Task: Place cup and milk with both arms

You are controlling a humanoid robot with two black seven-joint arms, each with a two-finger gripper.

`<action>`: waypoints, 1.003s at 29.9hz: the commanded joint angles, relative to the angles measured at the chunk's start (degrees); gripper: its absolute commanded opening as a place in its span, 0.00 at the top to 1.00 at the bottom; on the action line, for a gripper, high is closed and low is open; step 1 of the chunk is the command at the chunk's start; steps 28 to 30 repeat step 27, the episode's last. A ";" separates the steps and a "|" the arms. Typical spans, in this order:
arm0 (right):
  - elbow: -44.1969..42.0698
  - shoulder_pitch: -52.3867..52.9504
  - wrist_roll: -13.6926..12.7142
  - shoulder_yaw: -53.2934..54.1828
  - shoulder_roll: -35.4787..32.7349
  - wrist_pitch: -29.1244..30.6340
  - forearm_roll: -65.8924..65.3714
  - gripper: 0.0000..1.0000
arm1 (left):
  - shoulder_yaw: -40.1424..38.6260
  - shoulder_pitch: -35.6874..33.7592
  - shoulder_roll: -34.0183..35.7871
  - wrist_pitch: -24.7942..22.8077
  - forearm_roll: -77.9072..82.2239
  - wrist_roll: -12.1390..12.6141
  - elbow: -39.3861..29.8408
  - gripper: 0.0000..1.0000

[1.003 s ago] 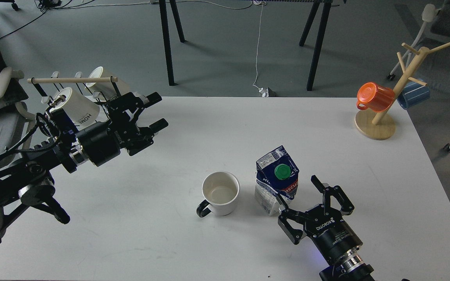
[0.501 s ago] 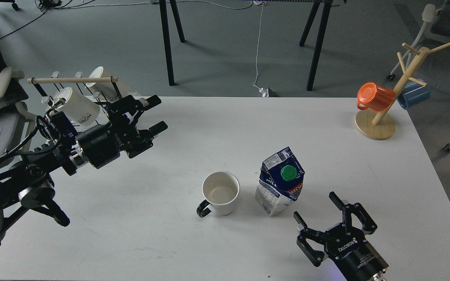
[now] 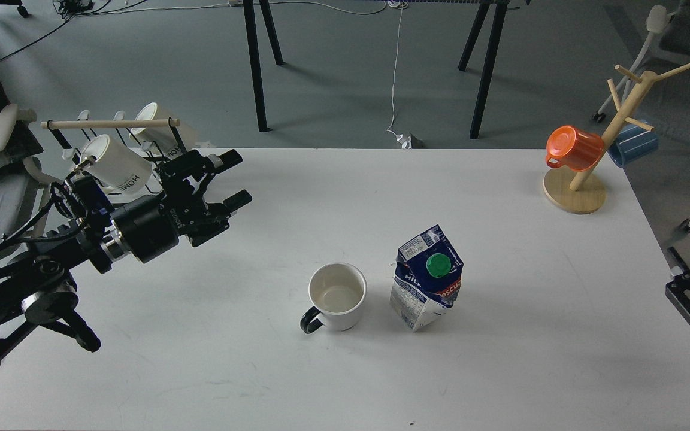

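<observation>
Head view: left gripper (image 3: pixel 234 178) empty, fingers spread wide, hovering up-left of cup (image 3: pixel 338 296) and well apart from it. Right gripper (image 3: pixel 683 286) at frame's right edge, off table (image 3: pixel 201 359), seems open, holds nothing. Cup upright mid-table, handle toward near-left; milk (image 3: pixel 427 277) just right of cup, standing, dented. Left arm nearer the cup, both look placed

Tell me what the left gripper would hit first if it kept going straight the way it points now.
Probably nothing on the table: the left gripper points right and slightly away, open, passing well behind the cup and milk. Its height is hard to judge.
</observation>
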 commanded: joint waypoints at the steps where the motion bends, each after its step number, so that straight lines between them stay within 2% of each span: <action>1: -3.64 10.07 -0.41 -0.99 -2.94 -0.01 2.75 0.03 | -3.71 0.25 2.86 0.01 -0.40 0.00 -0.08 0.14; 7: -9.18 26.43 -0.94 -6.43 -2.76 -0.01 2.75 0.03 | -6.00 0.42 5.85 0.01 -1.19 0.00 -0.08 0.14; 10: -10.50 30.13 -0.86 -8.46 -2.67 -0.01 2.40 0.03 | -6.00 0.51 6.29 0.01 -1.63 0.00 1.05 0.13; 13: -10.94 31.02 -0.85 -9.43 -2.59 -0.01 1.96 0.02 | -8.02 0.51 6.38 0.01 -3.03 0.00 3.52 0.13; 24: -13.31 31.28 -0.24 -11.10 2.07 -0.01 1.08 0.01 | -14.61 0.60 6.73 0.01 -9.70 0.00 3.69 0.11; 30: -14.90 31.90 -0.06 -11.10 4.09 -0.01 0.91 0.01 | -14.88 0.34 6.64 0.01 -13.49 0.00 4.40 0.11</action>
